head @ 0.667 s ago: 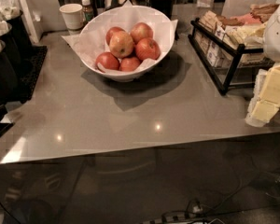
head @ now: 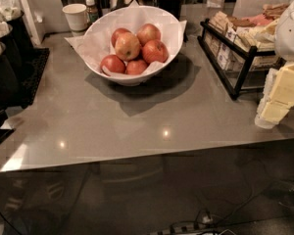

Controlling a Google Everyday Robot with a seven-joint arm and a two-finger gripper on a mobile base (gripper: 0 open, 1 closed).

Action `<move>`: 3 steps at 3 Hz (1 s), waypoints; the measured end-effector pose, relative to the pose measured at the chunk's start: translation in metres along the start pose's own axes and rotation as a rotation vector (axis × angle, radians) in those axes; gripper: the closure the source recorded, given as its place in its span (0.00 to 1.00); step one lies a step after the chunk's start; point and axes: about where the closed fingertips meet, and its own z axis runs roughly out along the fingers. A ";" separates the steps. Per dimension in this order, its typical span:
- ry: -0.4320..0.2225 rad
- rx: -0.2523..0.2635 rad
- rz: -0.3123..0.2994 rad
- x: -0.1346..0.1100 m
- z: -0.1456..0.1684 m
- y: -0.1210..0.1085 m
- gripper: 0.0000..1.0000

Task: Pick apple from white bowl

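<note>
Pale yellow-orange apple [head: 127,45] among red apples [head: 155,51] in white bowl [head: 128,80], twelve o'clock on grey counter [head: 137,126], gripper [head: 272,109] at three o'clock, well apart, pincer apart or together, cannot tell

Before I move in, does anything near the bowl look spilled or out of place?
Nothing stands out. The white bowl sits upright on the counter, the pale apple atop its pile. The paper liner overhangs the rim. The end effector is at the right edge, away from the bowl.
</note>
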 end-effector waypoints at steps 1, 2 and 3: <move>-0.133 0.007 -0.027 -0.021 0.004 -0.030 0.00; -0.321 -0.034 -0.035 -0.059 0.009 -0.074 0.00; -0.364 0.008 -0.038 -0.066 -0.007 -0.089 0.00</move>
